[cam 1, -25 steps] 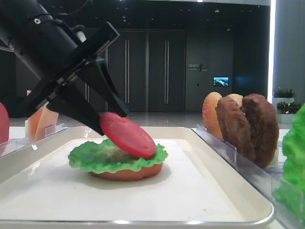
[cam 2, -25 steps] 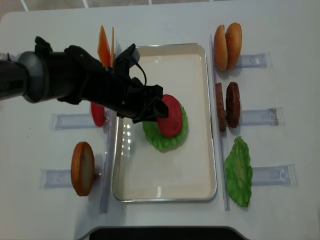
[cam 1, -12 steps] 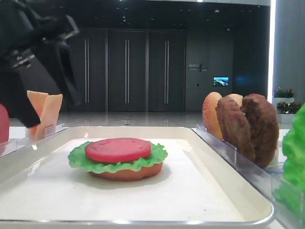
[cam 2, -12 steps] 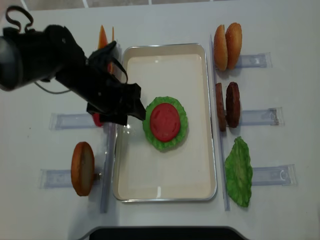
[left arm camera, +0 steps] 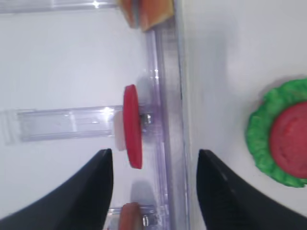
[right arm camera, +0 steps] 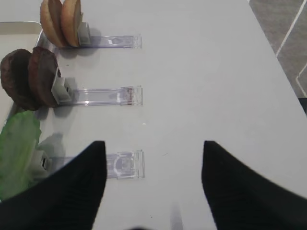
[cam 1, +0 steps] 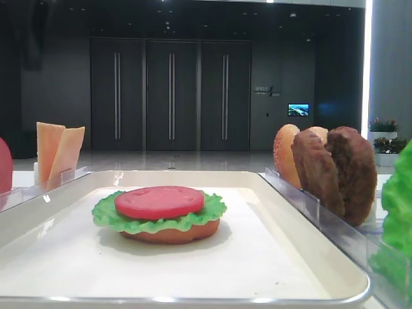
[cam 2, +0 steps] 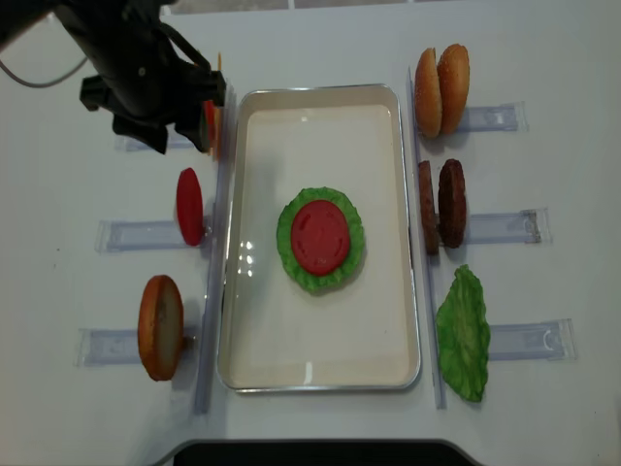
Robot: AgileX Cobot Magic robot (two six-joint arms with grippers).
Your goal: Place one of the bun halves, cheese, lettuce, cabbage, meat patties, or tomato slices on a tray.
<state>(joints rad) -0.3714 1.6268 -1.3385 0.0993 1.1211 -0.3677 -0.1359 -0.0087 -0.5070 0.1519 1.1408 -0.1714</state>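
So the stack is sitting in the middle of the tray point(cam 2: 320, 371): a bun half point(cam 1: 172, 232) at the bottom, lettuce point(cam 2: 320, 241) over it, and a tomato slice point(cam 2: 321, 236) lying flat on top. Nothing is touching it.

The left gripper point(cam 2: 160, 124) is hovering at the upper left of the overhead frame, over the cheese point(cam 1: 58, 149) holder and just outside the tray's left rim. In the left wrist view its jaws are standing apart with nothing between them, and the spare tomato slice point(left arm camera: 133, 125) is standing on edge in its clear holder point(left arm camera: 67, 123) right ahead of them, thin edge facing the camera, flat faces pointing left and right.

The right gripper point(right arm camera: 151, 184) is parked over bare tabletop point(right arm camera: 201, 72), jaws spread wide and holding nothing. The meat patties point(cam 2: 441, 204) are standing upright in their holder at the upper left of its wrist view, so that arm looks nearer for a patty. For cheese or tomato, the left arm is the closer one.
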